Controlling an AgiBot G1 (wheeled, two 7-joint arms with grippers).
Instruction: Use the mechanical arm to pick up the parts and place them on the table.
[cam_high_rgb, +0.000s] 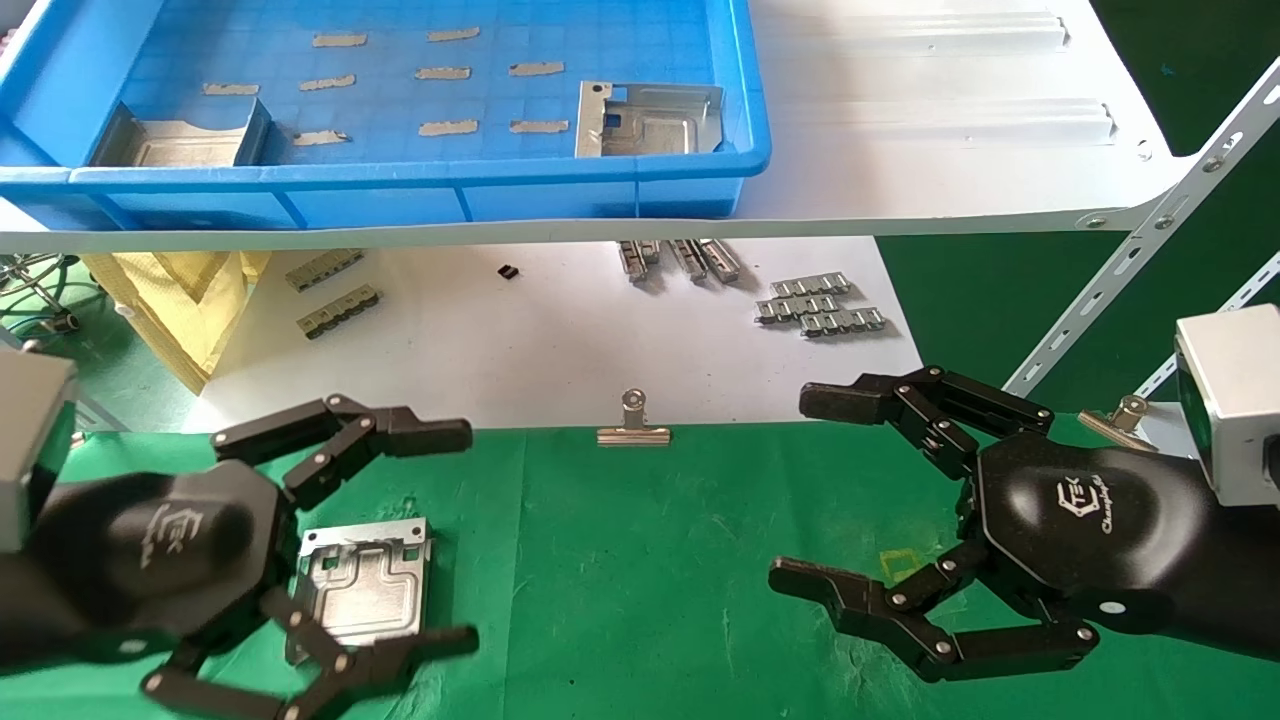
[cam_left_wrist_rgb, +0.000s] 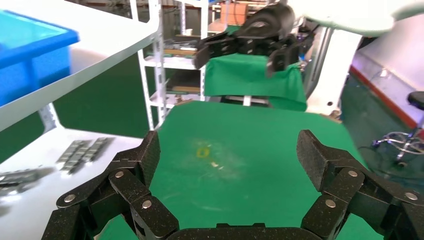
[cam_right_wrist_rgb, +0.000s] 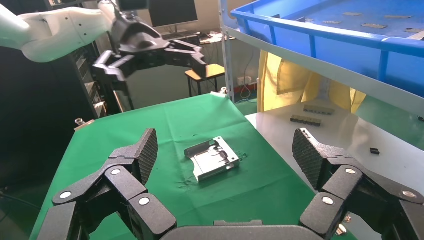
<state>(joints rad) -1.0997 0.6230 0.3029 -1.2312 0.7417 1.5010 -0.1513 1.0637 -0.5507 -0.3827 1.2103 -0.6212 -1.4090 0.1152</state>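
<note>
One silver part (cam_high_rgb: 365, 580) lies flat on the green table (cam_high_rgb: 640, 580), apart from both hands; it also shows in the right wrist view (cam_right_wrist_rgb: 212, 158). My left gripper (cam_high_rgb: 465, 540) hovers above and beside it, fingers spread wide and empty; in its wrist view (cam_left_wrist_rgb: 227, 160) only green cloth lies between the fingers. My right gripper (cam_high_rgb: 790, 490) is open and empty over the table's right side, and in its wrist view (cam_right_wrist_rgb: 226, 150) it faces the part. Two more parts sit in the blue tray: one at the right (cam_high_rgb: 650, 120), one at the left (cam_high_rgb: 185, 140).
The blue tray (cam_high_rgb: 420, 190) stands on a white shelf board (cam_high_rgb: 950, 120) above the table's far edge. Grey connector strips (cam_high_rgb: 820, 305) lie on the white surface below, and a binder clip sits on the green cloth's far edge. A slanted shelf strut (cam_high_rgb: 1130, 260) runs near my right arm.
</note>
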